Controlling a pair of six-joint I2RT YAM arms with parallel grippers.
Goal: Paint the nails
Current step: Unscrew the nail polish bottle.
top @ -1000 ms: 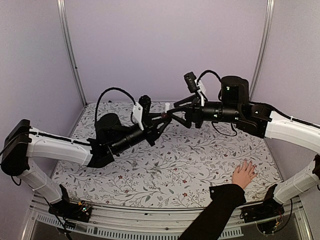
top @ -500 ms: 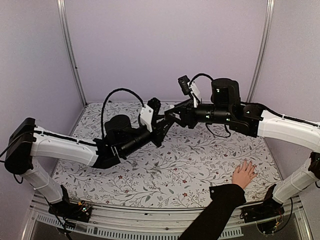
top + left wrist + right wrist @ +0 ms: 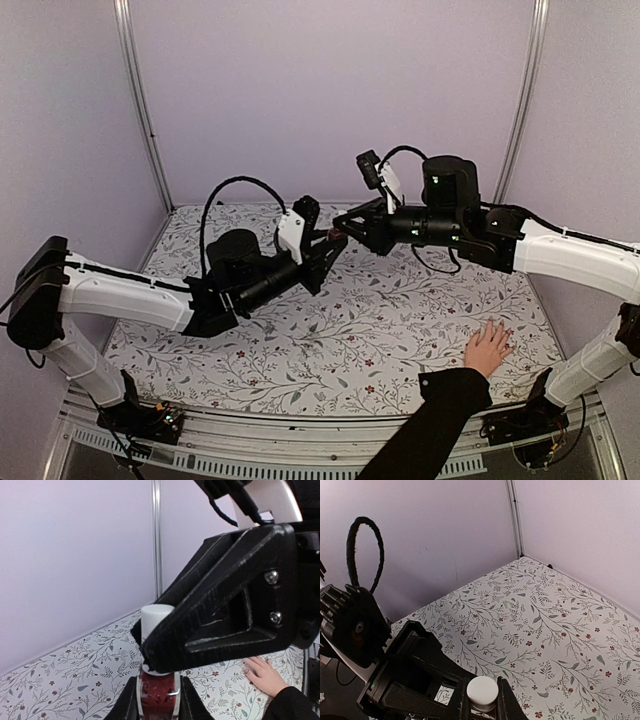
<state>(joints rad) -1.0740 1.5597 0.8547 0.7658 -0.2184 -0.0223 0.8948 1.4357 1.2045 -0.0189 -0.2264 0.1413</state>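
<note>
In the top view both arms meet above the middle of the flowered table [image 3: 400,330]. The left gripper [image 3: 331,244] is closed on a small dark-red bottle [image 3: 158,692] and holds it upright. The right gripper [image 3: 345,226] comes from the right side, and its fingers [image 3: 506,702] press on both sides of the white cap [image 3: 482,690] of this bottle. The nails [image 3: 497,327] are on a light-skinned hand [image 3: 487,350] with a black sleeve [image 3: 430,425]. This hand lies flat on the table at the lower right of the frame, well apart from both grippers and below them. The nails themselves are too small to see clearly.
</note>
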